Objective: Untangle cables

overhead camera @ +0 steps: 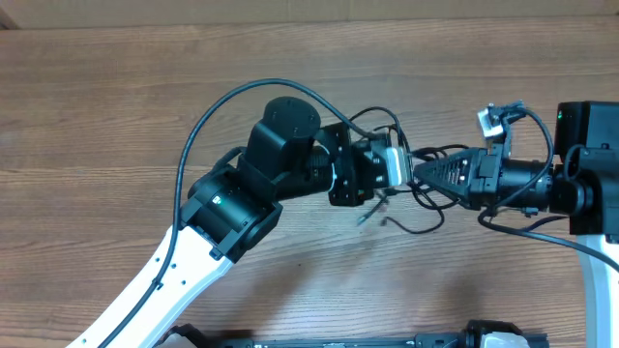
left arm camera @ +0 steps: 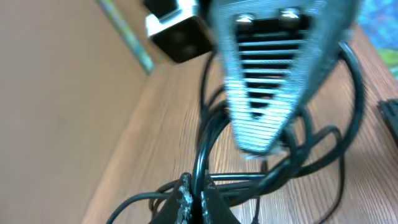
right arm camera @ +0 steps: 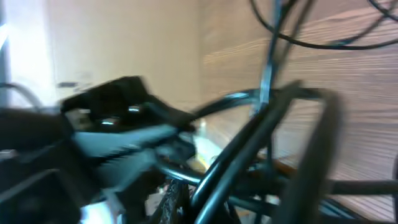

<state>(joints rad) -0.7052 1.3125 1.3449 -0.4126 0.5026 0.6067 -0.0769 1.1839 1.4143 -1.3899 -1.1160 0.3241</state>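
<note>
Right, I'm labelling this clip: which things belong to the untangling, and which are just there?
Job: cables; left fingers pinching them; right fingers.
Just there: wooden table; thick black cable on the left arm.

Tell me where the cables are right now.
In the overhead view, the cables bunch right of the table's middle, between the left gripper, which pinches a strand, and the right gripper.

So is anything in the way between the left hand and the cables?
Nothing visible. The left hand is shut on a strand of the cables, with the right hand facing it at the same tangle.
</note>
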